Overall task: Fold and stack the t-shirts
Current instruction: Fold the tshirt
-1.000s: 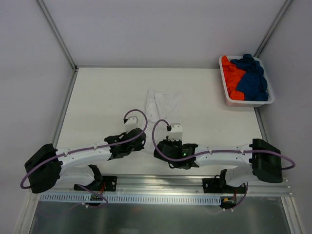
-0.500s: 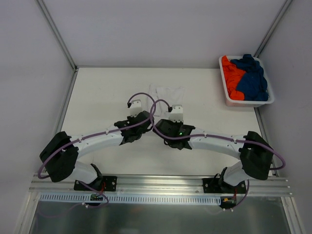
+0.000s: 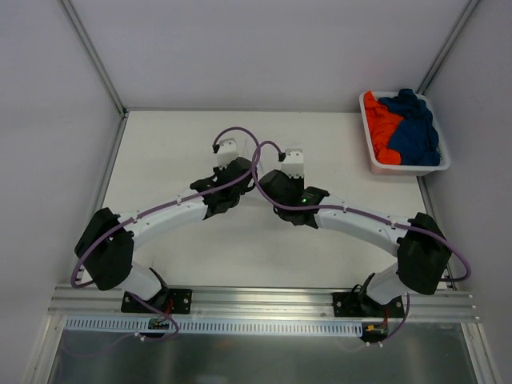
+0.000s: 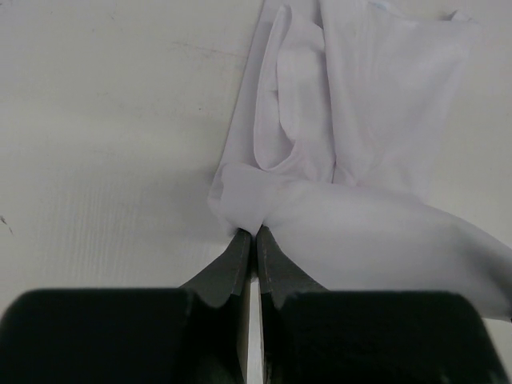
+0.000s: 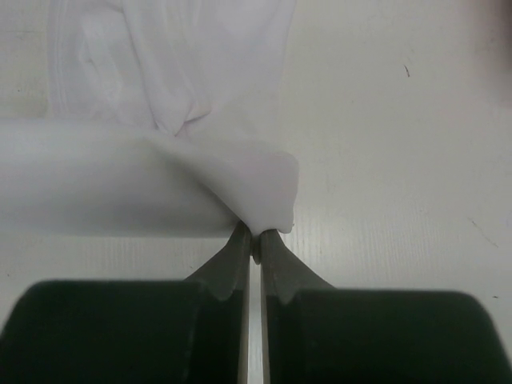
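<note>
1. The left jaws are closed tight on a pinch of the white t-shirt [image 4: 376, 120], at its near left corner.
2. The right jaws are likewise closed on the same shirt, gripping its near right corner, where the cloth curls over in a rounded flap.
3. Just past each grip the near edge of the shirt bulges in a soft roll. The rest of it lies wrinkled on the table [image 4: 104, 120].
4. Seen from above, the left arm [image 3: 160, 216] and the right arm [image 3: 360, 224] stretch out over the middle of the table. Their wrists are just beside each other and cover most of the white shirt.
5. The orange t-shirt [image 3: 380, 128] and the dark blue t-shirt [image 3: 414, 132] lie crumpled and touching in the white basket [image 3: 404, 169]. The basket sits at the table's far right corner, well apart from the arms.
</note>
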